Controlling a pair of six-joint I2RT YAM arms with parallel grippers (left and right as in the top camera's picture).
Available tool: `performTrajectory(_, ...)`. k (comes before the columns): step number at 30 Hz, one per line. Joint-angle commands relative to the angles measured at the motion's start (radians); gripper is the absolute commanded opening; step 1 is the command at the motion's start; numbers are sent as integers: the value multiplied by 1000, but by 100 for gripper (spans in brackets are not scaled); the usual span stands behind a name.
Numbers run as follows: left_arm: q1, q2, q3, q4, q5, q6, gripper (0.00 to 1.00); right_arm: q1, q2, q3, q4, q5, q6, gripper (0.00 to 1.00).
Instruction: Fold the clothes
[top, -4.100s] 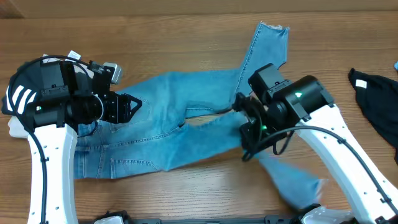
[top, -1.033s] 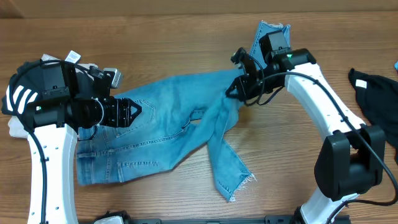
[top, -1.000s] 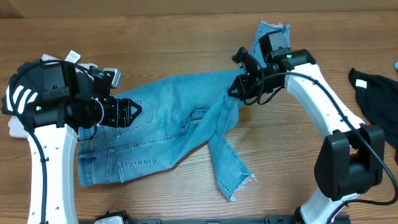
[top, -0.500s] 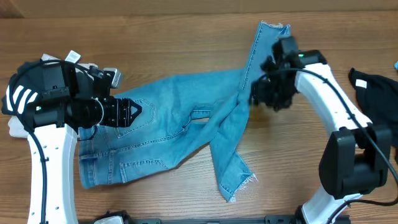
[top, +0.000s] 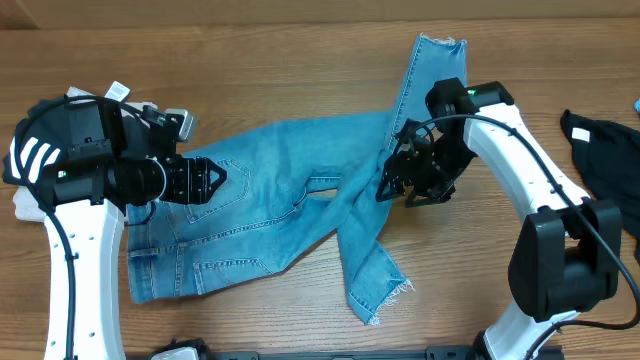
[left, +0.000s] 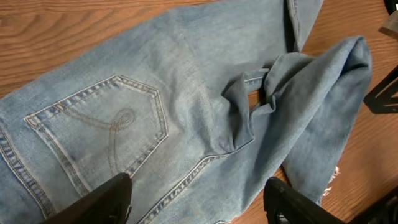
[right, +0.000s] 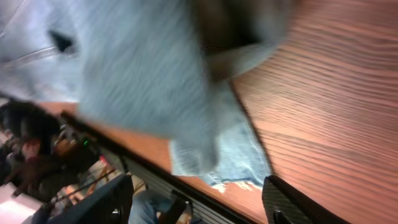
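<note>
The light-blue jeans (top: 270, 215) lie spread across the wooden table, waist at the front left. One leg runs up to a frayed hem (top: 440, 45) at the back. The other leg is folded across, and its frayed hem (top: 385, 295) lies toward the front. My left gripper (top: 218, 180) hovers open over the seat of the jeans; in the left wrist view a stitched back pocket (left: 106, 124) lies ahead of the gripper (left: 199, 205). My right gripper (top: 392, 185) stands open beside the folded leg. The right wrist view is blurred, showing denim (right: 143, 81) ahead of the empty gripper (right: 196, 205).
A black garment (top: 600, 160) lies at the table's right edge. Light and black cloth (top: 25, 205) sits under the left arm at the far left. The right arm's base (top: 560, 280) stands at the front right, and the table's front edge runs close by.
The right gripper has opened and let go of the jeans leg, then moved toward the front. The dropped leg now lies folded across the other. The left arm has not moved.
</note>
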Motion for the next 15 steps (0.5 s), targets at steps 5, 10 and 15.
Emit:
performTrajectory(5,-5,0,22,13,-9,-11,72,28,-49,0,35,-16,-24,72)
performTrajectory(10,-5,0,22,15,-9,-11,72,132,-49,-125,260,203,239,59)
performTrajectory(15,-5,0,22,15,-9,-11,72,203,-49,-257,347,283,426,5)
